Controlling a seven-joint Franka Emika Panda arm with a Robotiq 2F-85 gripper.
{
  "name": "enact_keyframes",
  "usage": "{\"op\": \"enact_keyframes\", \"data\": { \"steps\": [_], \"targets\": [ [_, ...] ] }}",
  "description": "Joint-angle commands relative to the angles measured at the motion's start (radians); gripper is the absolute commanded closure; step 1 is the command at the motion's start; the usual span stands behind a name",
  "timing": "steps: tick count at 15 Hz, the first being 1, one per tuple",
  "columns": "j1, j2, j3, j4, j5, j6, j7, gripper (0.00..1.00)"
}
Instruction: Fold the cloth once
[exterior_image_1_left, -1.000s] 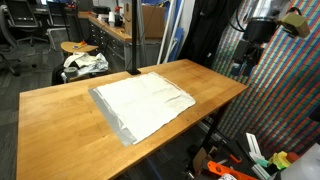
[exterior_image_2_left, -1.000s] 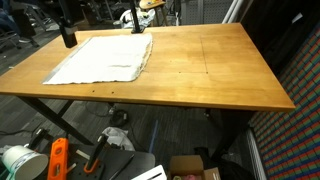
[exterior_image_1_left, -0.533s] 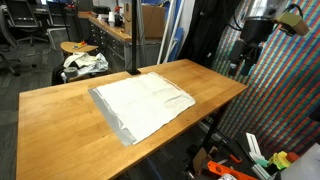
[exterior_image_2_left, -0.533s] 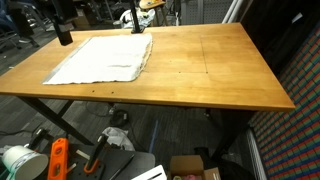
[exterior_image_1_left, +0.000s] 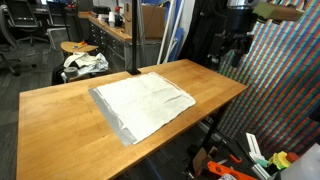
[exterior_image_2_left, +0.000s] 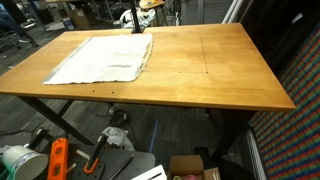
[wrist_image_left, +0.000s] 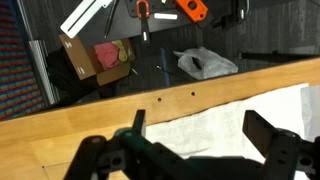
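Observation:
The cloth (exterior_image_1_left: 143, 105) lies spread flat on the wooden table (exterior_image_1_left: 55, 125), an off-white sheet with a grey edge along its near side. It lies in from the table's far left corner (exterior_image_2_left: 100, 60). My gripper (exterior_image_1_left: 228, 52) hangs open in the air above the table's far right edge, apart from the cloth. In the wrist view the gripper (wrist_image_left: 200, 132) is open, and its dark fingers (wrist_image_left: 266, 132) stand wide over the cloth (wrist_image_left: 215, 122) with nothing between them. One exterior view does not show the gripper.
A stool carrying a white-and-dark fabric bundle (exterior_image_1_left: 85, 63) stands behind the table. A black pole (exterior_image_1_left: 131, 35) rises at the table's back edge near the cloth. A colourful patterned wall (exterior_image_1_left: 290, 90) is to the right. A cardboard box (wrist_image_left: 97, 60) and a plastic bag (wrist_image_left: 205, 63) lie on the floor.
The gripper has moved left toward the table in one exterior view and passed out of the top of the other. It has stayed open. The cloth has not moved.

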Motion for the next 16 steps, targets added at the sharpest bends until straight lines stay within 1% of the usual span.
{"op": "enact_keyframes", "data": {
  "steps": [1, 3, 8, 11, 16],
  "targets": [
    [-0.005, 0.076, 0.050, 0.075, 0.018, 0.082, 0.169, 0.00],
    [-0.008, 0.149, 0.058, 0.114, 0.016, 0.123, 0.219, 0.00],
    [-0.002, 0.334, 0.029, 0.196, 0.026, 0.199, 0.240, 0.00],
    [0.001, 0.429, 0.000, 0.240, 0.030, 0.228, 0.208, 0.00],
    [0.000, 0.549, -0.050, 0.282, 0.041, 0.298, 0.138, 0.00]
  ]
}}
